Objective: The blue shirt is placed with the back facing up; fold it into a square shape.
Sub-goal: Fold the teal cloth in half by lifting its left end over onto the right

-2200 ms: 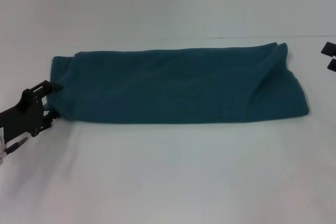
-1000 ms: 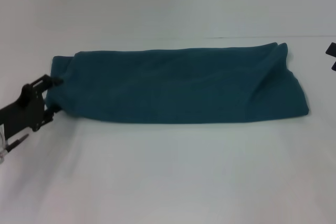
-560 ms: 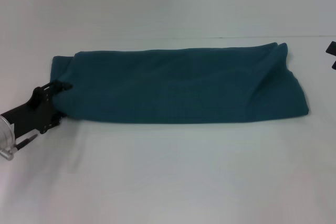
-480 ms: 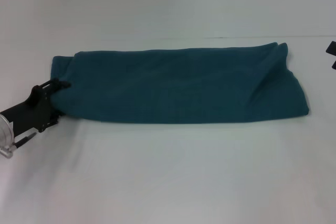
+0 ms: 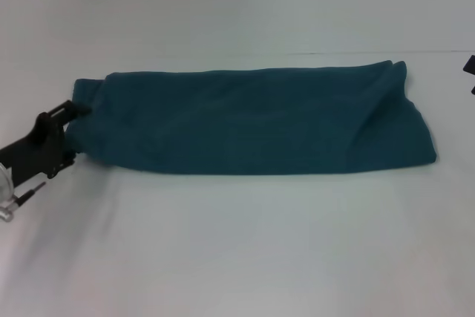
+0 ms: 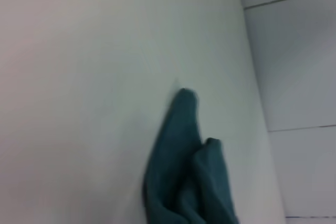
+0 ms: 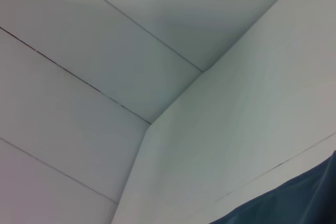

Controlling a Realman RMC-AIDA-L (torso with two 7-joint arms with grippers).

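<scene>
The blue shirt (image 5: 252,120) lies on the white table (image 5: 237,243) as a long band folded lengthwise, running left to right, plain side up. My left gripper (image 5: 68,134) is at the band's left end, low on the table. It stands open, its two black fingers (image 5: 62,113) apart with the shirt's end edge between them. The left wrist view shows only a bunched end of the blue shirt (image 6: 184,166) on the table. My right gripper (image 5: 470,70) is a dark sliver at the right edge of the head view, off the shirt's right end. A corner of the blue shirt (image 7: 294,203) shows in the right wrist view.
White tiled walls (image 7: 94,77) rise behind the table, with the table's far edge just beyond the shirt. Bare table surface stretches in front of the shirt.
My left gripper pushed in toward the shirt's left end, then drew back left and slightly up; the end edge shifted a little. My right gripper slid further out of view.
</scene>
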